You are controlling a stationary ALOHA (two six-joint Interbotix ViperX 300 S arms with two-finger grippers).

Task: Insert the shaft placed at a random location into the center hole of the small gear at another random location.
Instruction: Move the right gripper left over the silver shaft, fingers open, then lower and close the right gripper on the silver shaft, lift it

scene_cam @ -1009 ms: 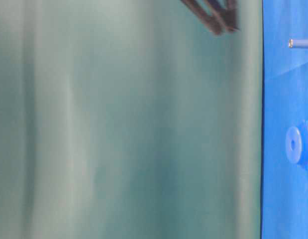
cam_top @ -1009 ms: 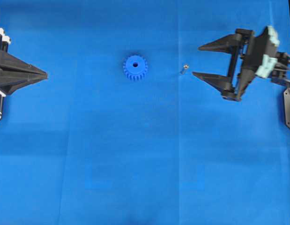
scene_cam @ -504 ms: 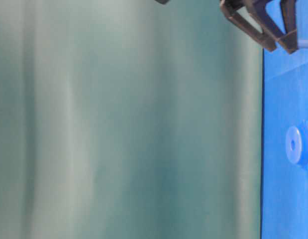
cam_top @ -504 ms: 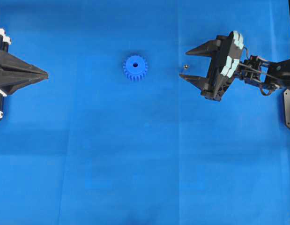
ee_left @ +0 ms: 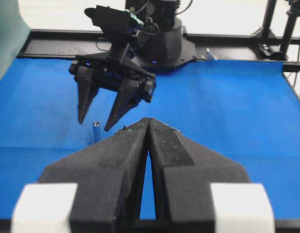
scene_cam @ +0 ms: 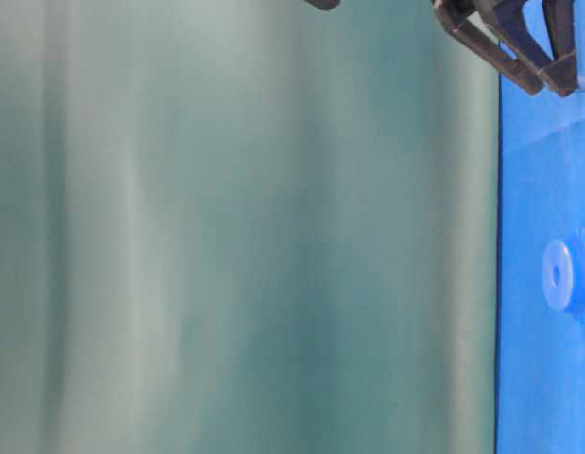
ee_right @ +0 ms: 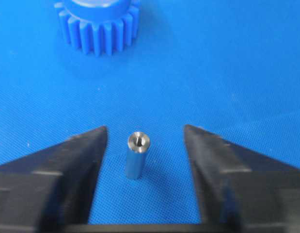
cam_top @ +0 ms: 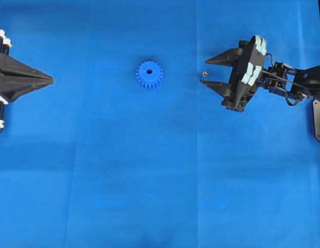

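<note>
While the right gripper [ee_right: 142, 145] straddles the shaft [ee_right: 135, 155], its jaws stand apart with a visible gap on each side, so nothing is clamped yet. The pin stands upright on the blue mat [cam_top: 160, 170], between the two fingertips and a little nearer the one on the left of the wrist view. The small gear [cam_top: 149, 75] lies flat well beyond the fingertips, straight ahead of them, and the center hole [cam_top: 149, 71] faces up.

The step in hand looks like the pinch on the pin. To do it well:
- centre the fingers first, so both pads meet the pin together; an uneven close would likely tip it over
- grip high on the body and leave the bottom end free, since some free length is needed to enter the hole
- close gently; the pin is smooth metal and could squirt out of a hard squeeze
- lift straight up and keep the pin vertical before travelling to the gear

The left gripper [ee_left: 149, 127] has its jaws together on nothing, parked well behind the gear on the far side from the right one, pointing toward it. It could steady the gear during insertion if needed.

No brand, label or readable writing shows on the pin, the gear, the mat or either arm.
</note>
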